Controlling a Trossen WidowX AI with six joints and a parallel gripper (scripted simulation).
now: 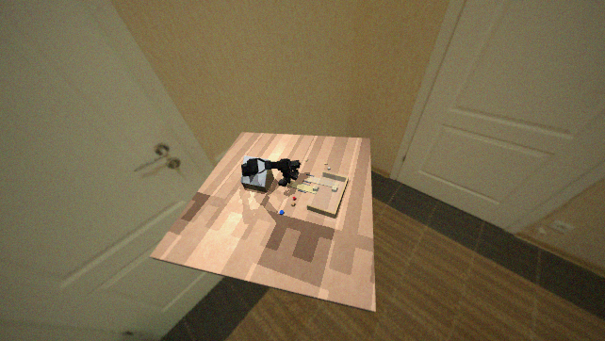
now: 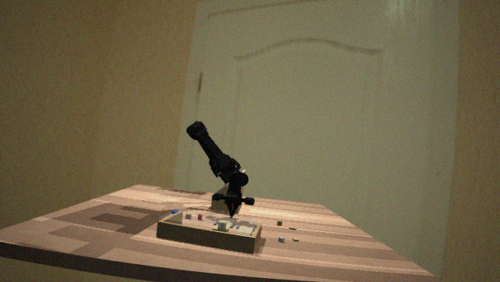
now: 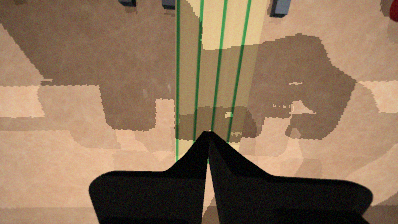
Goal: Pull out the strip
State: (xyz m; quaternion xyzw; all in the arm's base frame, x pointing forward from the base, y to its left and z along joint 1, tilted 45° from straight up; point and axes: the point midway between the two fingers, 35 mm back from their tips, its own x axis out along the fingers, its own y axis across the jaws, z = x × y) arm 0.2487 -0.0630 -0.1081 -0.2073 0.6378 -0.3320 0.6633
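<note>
We're pinching the near end of the tan strip with green lines (image 3: 214,65), black gripper (image 3: 208,136) clamped together on it, strip running straight ahead. The small pale labelled cube (image 2: 222,225) is sitting inside the shallow wooden tray (image 2: 206,236), well beyond the fingertips. The patchwork wooden table (image 1: 283,250) is stretching wide on our side.
</note>
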